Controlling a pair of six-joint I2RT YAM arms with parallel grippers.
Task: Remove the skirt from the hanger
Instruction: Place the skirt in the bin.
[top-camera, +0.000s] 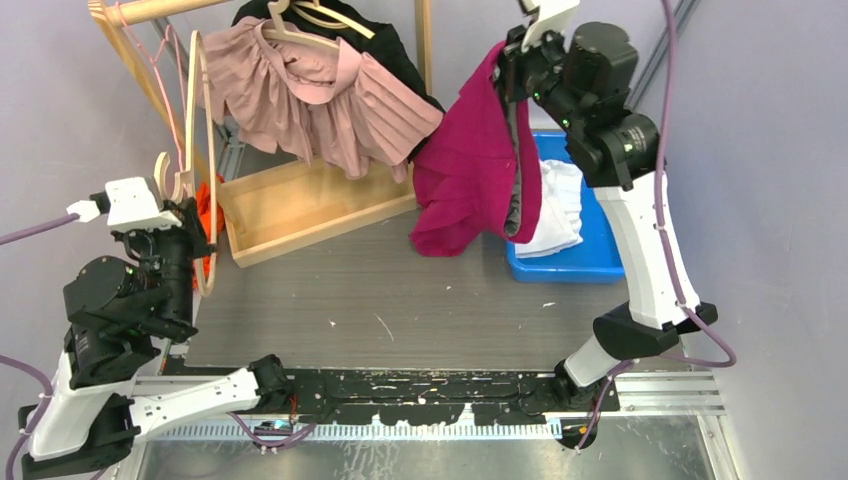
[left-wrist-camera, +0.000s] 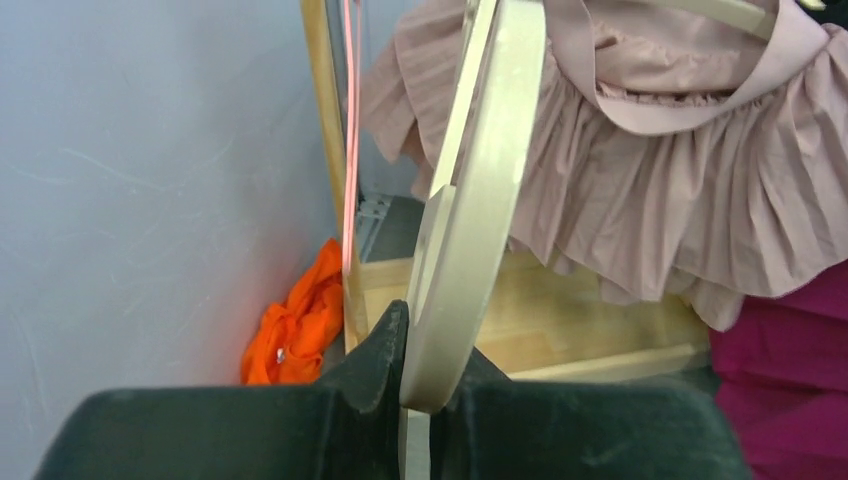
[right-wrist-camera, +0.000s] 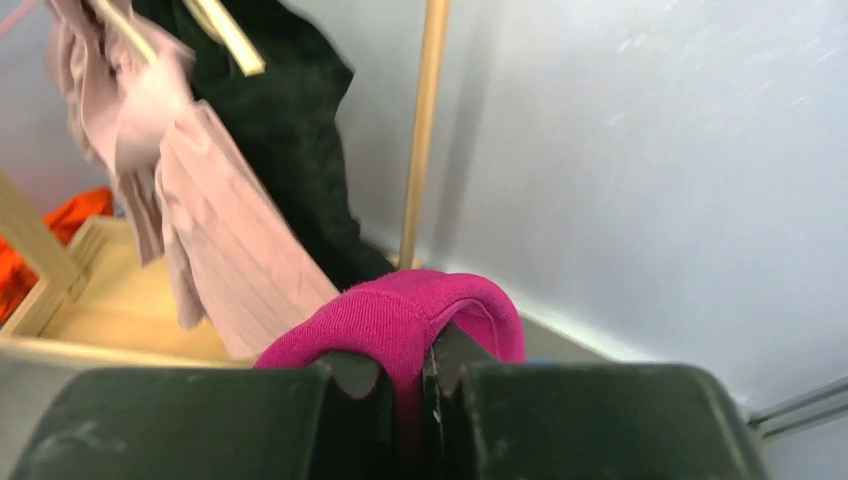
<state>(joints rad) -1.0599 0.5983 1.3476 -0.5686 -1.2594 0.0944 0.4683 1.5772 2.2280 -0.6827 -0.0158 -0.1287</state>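
My right gripper is shut on the waist edge of a magenta skirt and holds it high, so the skirt hangs free over the table beside the blue bin. In the right wrist view the magenta cloth is folded over and pinched in the gripper. My left gripper is shut on a bare pale wooden hanger at the left, held upright on its edge. In the left wrist view the hanger stands in the gripper. No cloth is on this hanger.
A wooden rack with a tray base stands at the back. On it hang a pink pleated skirt and a black garment. An orange cloth lies by the rack's left end. The blue bin holds a white cloth.
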